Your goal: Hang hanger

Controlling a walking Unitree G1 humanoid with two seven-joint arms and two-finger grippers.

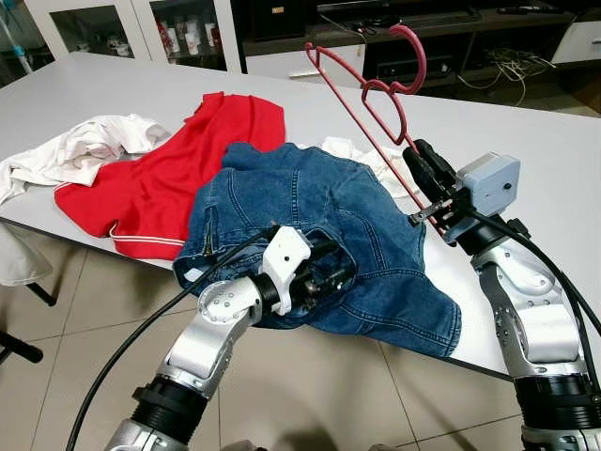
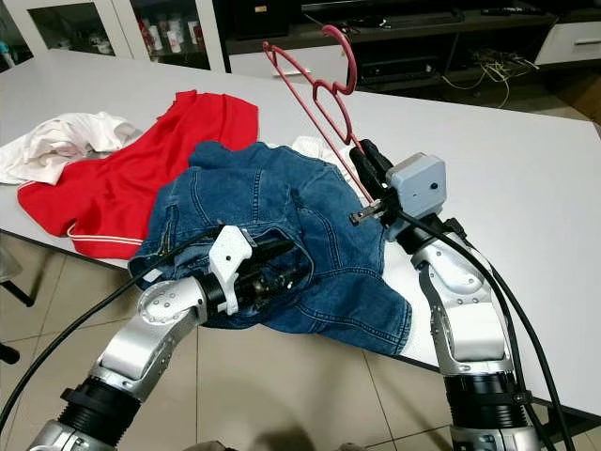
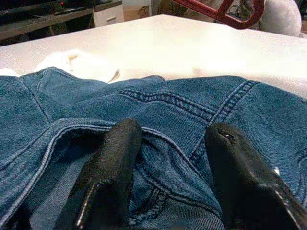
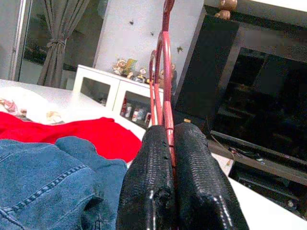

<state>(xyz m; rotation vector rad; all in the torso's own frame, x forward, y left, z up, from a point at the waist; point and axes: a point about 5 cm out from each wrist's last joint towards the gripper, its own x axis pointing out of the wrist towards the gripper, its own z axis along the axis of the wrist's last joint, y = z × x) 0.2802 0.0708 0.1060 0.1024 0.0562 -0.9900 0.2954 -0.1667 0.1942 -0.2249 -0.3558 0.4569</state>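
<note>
Two grippers shared the job: the right gripper [image 1: 424,174] pinched the hanger [image 1: 366,89] aloft above the table [image 1: 526,150], while the left gripper [image 3: 168,177], fingers apart, straddled the jeans [image 1: 329,216], probably readying the waistband.

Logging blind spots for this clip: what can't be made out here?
- Left claw tips, eye views: sunk in the jeans.
- Hanger lower end, eye views: behind the right claw shut on it.
- White cloth past the jeans: mostly covered.
- Cabinet contents: too small.
</note>
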